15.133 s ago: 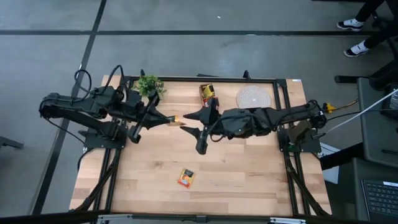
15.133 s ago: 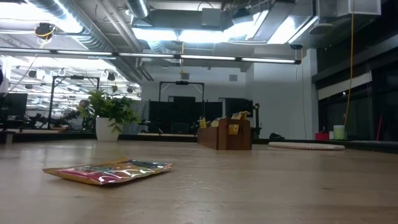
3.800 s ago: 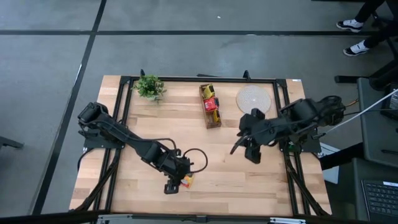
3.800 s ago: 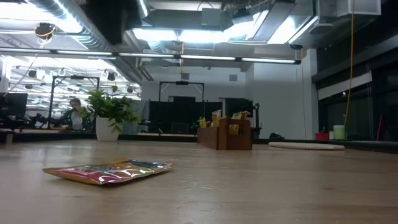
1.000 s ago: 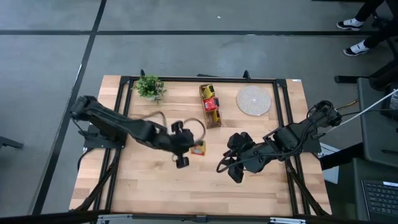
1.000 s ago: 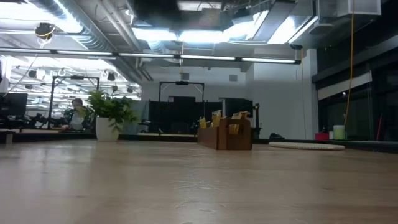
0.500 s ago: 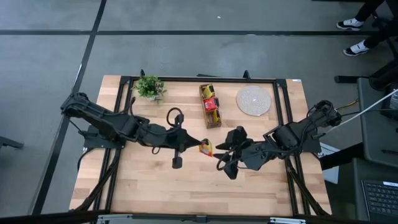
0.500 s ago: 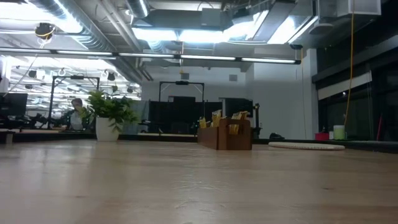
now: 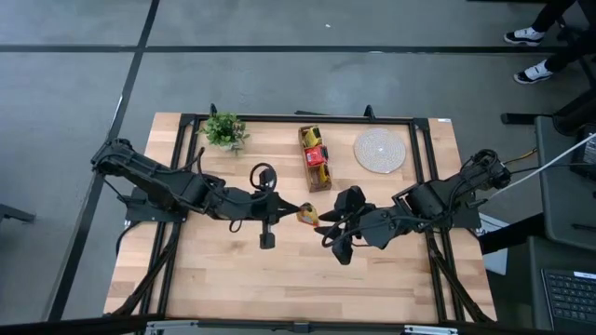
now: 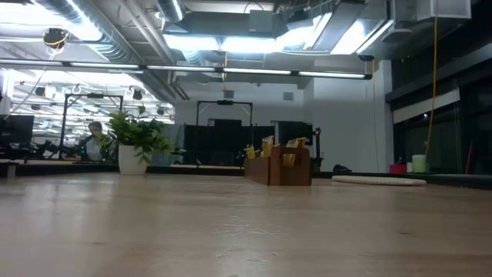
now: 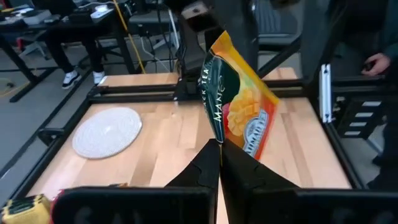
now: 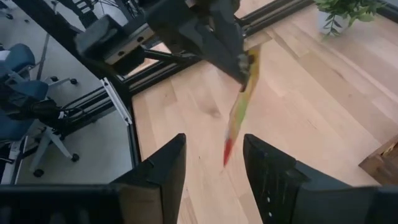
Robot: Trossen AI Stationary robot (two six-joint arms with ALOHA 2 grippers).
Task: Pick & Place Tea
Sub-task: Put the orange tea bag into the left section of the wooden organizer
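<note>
One tea sachet (image 9: 306, 218), orange-yellow with a dark green label (image 11: 239, 102), hangs in the air over the middle of the table, with my left gripper (image 9: 296, 212) shut on it. My right gripper (image 9: 326, 226) is open and faces it from the table's right. In the right wrist view the sachet shows edge-on (image 12: 239, 112), its free end just ahead of the gap in my right gripper (image 12: 214, 158), apart from both fingers. More tea sachets stand in a wooden box (image 9: 315, 158) at the far middle. My left gripper pinches the sachet's one edge (image 11: 222, 129) between its two shut fingers (image 11: 208, 163). The fingers come from the table's left, nearly level and slanting a little down. The sachet sticks out past the fingertips toward the right arm, on edge and tilted, lifted clear of the table.
A small potted plant (image 9: 224, 130) stands at the far left and a round pale mat (image 9: 379, 150) lies at the far right. The box (image 10: 278, 165) shows in the low view too. The near half of the wooden table (image 9: 279, 279) is bare. A person's shoes (image 9: 535, 56) are beyond the far right corner.
My left gripper has carried the sachet up and toward the table's right, tipping from pointing down to nearly level, so the sachet now points at the right arm. My right gripper has moved slightly toward the far edge and the sachet, still open.
</note>
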